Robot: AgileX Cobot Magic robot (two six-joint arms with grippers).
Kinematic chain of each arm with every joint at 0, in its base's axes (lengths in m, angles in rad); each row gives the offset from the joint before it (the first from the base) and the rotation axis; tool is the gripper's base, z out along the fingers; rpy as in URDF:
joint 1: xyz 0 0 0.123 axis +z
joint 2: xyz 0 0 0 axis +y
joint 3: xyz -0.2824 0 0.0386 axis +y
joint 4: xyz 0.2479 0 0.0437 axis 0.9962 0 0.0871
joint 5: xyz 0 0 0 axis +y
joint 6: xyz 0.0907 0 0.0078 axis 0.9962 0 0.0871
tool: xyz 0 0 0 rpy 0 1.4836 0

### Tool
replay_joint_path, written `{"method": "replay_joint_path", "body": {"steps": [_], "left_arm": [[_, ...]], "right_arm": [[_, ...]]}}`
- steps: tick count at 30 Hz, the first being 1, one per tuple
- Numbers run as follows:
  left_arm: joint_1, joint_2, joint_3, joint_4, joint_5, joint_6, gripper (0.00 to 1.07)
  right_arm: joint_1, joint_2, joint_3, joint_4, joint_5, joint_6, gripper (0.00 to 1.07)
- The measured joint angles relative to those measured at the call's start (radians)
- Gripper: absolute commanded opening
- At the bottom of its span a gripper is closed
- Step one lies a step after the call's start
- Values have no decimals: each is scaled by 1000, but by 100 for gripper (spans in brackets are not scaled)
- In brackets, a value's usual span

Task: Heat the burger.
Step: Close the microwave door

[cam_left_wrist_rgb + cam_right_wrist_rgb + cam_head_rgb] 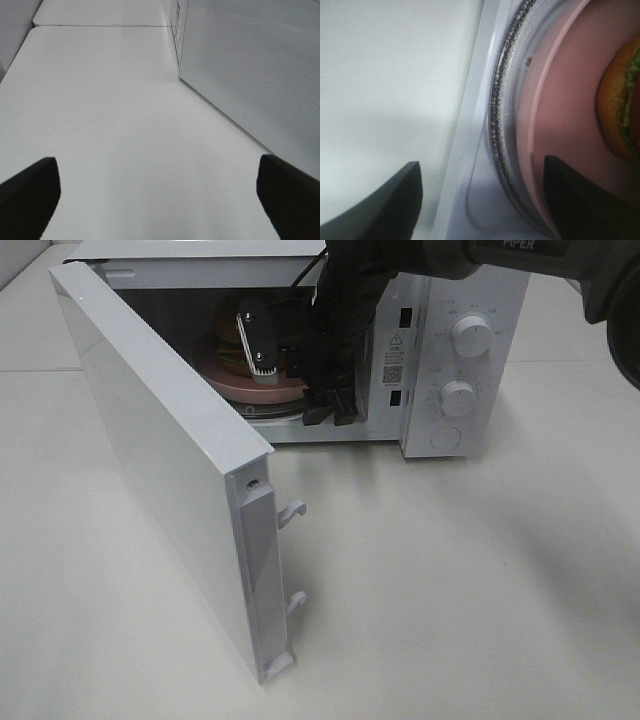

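We see the burger (227,335) on a pink plate (240,388) inside the microwave (480,390); right gripper (482,170) parted over the plate's rim, left gripper (157,165) spread wide, empty.

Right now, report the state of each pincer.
Left pincer: open, holding nothing.
Right pincer: open, fingers straddling the rim of the pink plate, gripping nothing.

There is one white microwave (505,300) with one open door (150,460). It has two round knobs, one far (471,337) and one near (457,398), one round button (446,439), and two door hooks, far (291,510) and near (296,602). There is also one burger (226,328), one pink plate (265,390) and one glass turntable (502,115).
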Motion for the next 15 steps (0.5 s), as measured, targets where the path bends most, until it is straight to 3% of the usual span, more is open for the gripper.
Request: {"method": "replay_joint_path", "body": {"steps": [15], "left_arm": [[0, 0, 0, 0, 0, 0, 100]], "right_arm": [[0, -28, 0, -2, 178, -1, 69]]}}
